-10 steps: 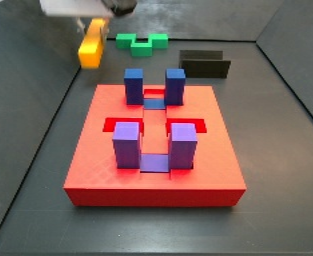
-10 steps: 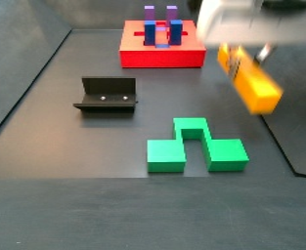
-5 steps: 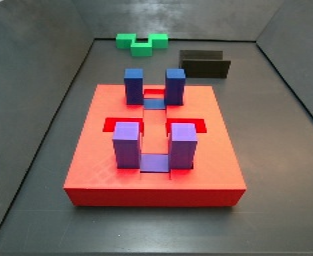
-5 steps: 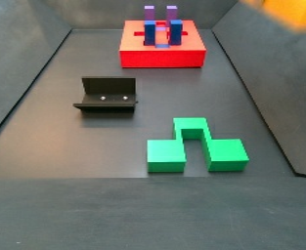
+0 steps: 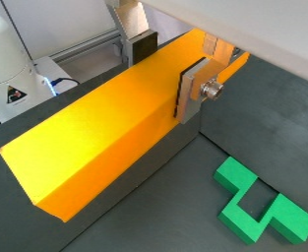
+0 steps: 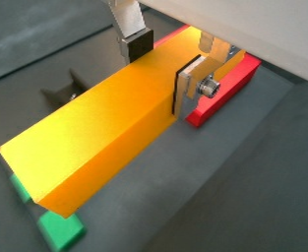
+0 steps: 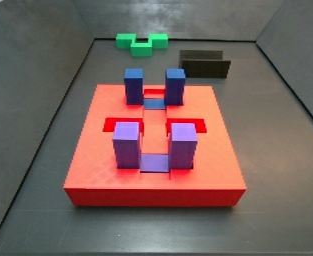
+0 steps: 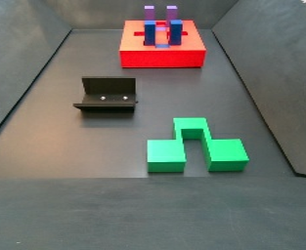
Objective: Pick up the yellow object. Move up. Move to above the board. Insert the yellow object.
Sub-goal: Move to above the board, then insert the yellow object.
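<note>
Wrist views: gripper [image 5: 169, 67] clamps yellow object [image 5: 110, 128].

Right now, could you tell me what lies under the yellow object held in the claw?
In the wrist views, the claw grips the yellow object above dark floor, with the green block and the board to its sides. The floor directly beneath is bare.

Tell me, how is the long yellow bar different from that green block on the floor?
The yellow object is a plain straight bar, while the green block is notched on one side. The yellow object is held off the floor, clamped in the claw in both wrist views; the green block lies loose on the dark floor. Neither side view shows the yellow object, but both show the green block. Both are solid-coloured and sharp-edged.
</note>
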Controlling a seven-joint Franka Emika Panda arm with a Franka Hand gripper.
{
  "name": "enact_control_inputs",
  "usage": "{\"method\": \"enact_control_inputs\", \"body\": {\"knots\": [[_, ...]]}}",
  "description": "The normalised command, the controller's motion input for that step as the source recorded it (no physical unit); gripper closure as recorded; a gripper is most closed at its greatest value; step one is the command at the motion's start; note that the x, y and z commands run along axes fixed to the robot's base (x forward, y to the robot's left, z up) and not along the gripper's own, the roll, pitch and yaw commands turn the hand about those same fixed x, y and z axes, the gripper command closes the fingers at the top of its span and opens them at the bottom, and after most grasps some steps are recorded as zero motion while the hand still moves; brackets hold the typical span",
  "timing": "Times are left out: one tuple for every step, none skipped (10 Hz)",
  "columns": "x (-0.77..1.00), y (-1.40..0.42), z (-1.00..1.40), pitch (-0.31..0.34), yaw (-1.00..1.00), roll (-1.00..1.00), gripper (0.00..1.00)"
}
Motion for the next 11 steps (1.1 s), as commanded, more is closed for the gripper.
{"method": "enact_control_inputs", "body": {"knots": [[0.80, -1.40, 0.19, 0.134, -0.28, 0.06, 1.00], [0.84, -1.40, 0.18, 0.182, -0.13, 0.08, 1.00], [0.88, -1.40, 0.18, 0.186, -0.09, -0.03, 1.00], [0.88, -1.40, 0.19, 0.179, -0.05, -0.03, 1.00], [0.86, -1.40, 0.20, 0.157, -0.02, 0.01, 1.00], [0.90, -1.40, 0.21, 0.156, 0.00, 0.01, 1.00], [0.94, -1.40, 0.21, 0.153, 0.00, 0.02, 1.00], [0.68, -0.96, 0.15, 0.167, 0.01, 0.06, 1.00], [0.37, -0.43, 0.08, 0.182, 0.01, 0.09, 1.00], [0.19, -0.19, 0.05, 0.138, 0.01, 0.07, 1.00], [0.01, 0.00, -0.02, 0.000, 0.00, 0.00, 1.00]]}}
